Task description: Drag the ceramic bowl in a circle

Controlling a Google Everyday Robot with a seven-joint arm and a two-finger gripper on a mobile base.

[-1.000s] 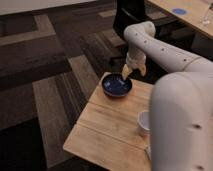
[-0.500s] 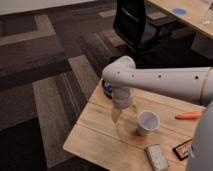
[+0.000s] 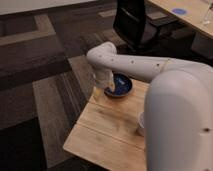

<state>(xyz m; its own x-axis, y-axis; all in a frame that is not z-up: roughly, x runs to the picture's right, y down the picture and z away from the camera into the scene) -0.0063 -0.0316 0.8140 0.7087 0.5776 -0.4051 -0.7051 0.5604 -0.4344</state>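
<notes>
Dark carpet with wide grey and brown stripes (image 3: 45, 85) fills the left of the room, running up to a pale wall edge at the top. A light wooden counter (image 3: 107, 127) stands at centre, its planks bare along the near edge. One ceramic bowl (image 3: 121, 86), blue inside, sits near the counter's far corner. The pincer (image 3: 110, 90) reaches down at the bowl's left rim, still well above it; it is part open, and does not grip the rim. One white robot arm (image 3: 150, 67) sweeps across from the right, its bulk hiding much of the counter. A single black office chair (image 3: 135, 22) stands behind, beside one wooden desk (image 3: 192, 17) at upper right.
</notes>
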